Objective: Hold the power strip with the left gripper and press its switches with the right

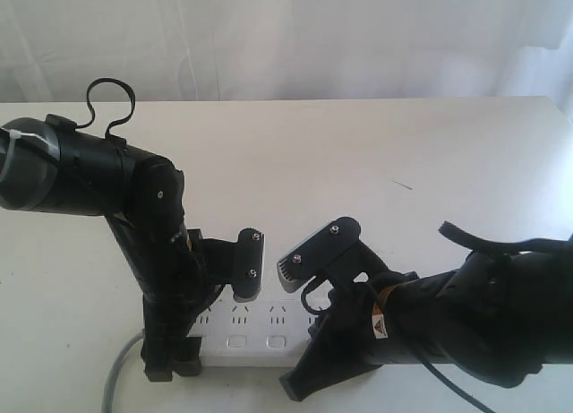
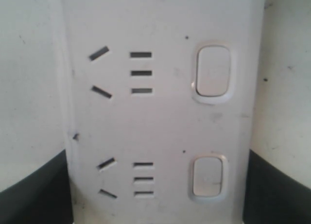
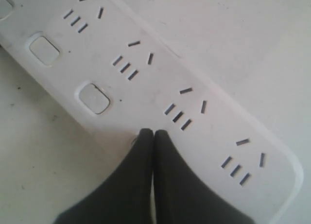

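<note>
The white power strip [image 1: 255,328] lies near the table's front edge, its grey cord [image 1: 116,377] trailing off to the left. My left gripper [image 1: 170,366] reaches down over its left end. In the left wrist view its black fingers [image 2: 34,195] press both long sides of the power strip [image 2: 160,122], beside two switches [image 2: 212,71]. My right gripper [image 3: 153,134] is shut with nothing in it. Its tips sit on the power strip [image 3: 160,83] in line with the row of switches [image 3: 94,98]. They cover the spot beneath them. In the exterior view the right gripper [image 1: 298,388] comes down at the strip's right part.
The white table [image 1: 358,153] stretches back to a pale curtain. My right arm [image 1: 466,314] lies low over the front right corner. A black cable loop [image 1: 109,104] stands above my left arm.
</note>
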